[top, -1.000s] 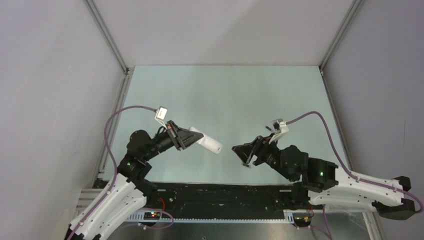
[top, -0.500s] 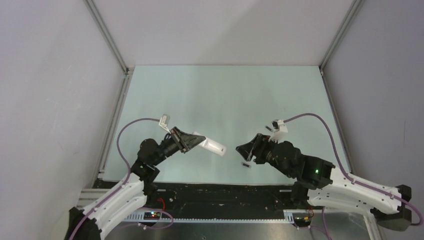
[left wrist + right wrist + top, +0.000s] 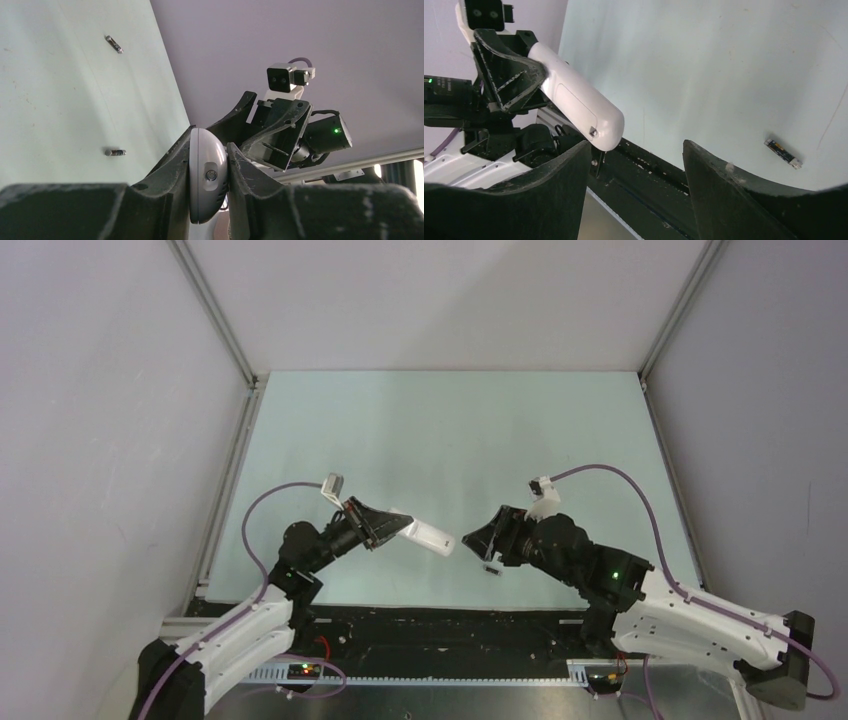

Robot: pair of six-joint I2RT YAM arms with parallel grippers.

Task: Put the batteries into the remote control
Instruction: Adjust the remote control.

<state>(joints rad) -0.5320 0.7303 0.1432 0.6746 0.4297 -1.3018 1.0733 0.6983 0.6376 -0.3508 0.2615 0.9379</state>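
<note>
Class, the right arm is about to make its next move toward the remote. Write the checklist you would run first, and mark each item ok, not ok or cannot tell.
1. Left gripper clamped on remote: ok.
2. Right gripper open and empty: ok.
3. Remote's free end points at right gripper: ok.
4. Remote end clear of right fingers: cannot tell; it sits very close to one.
5. Cover off remote: not ok; it looks in place.
6. Batteries loaded: not ok; two lie on the table.
</note>
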